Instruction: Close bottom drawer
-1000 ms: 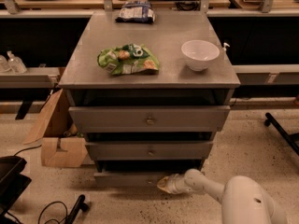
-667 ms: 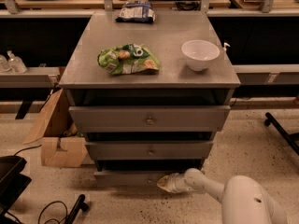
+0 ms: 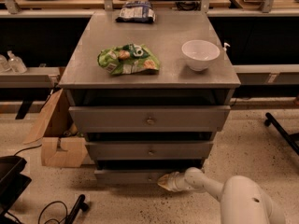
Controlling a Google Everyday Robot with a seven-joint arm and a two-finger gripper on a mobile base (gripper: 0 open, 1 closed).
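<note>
The grey cabinet (image 3: 149,64) has three drawers. The bottom drawer (image 3: 124,175) is the slimmest front, low near the floor, and stands out only slightly from the cabinet. Its knob is just left of my gripper's tip. My gripper (image 3: 163,181) sits at the middle of that drawer's front, against it, on the end of the white arm (image 3: 210,185) that reaches in from the lower right. The middle drawer (image 3: 150,150) and the top drawer (image 3: 149,119) each show a brass knob.
A green snack bag (image 3: 127,59), a white bowl (image 3: 200,54) and a blue packet (image 3: 136,11) lie on the cabinet top. A cardboard box (image 3: 60,141) stands left of the cabinet. A black chair base (image 3: 14,181) and cables lie at the lower left.
None visible; the gripper stays at the bottom drawer's front and the drawer holds the same position.
</note>
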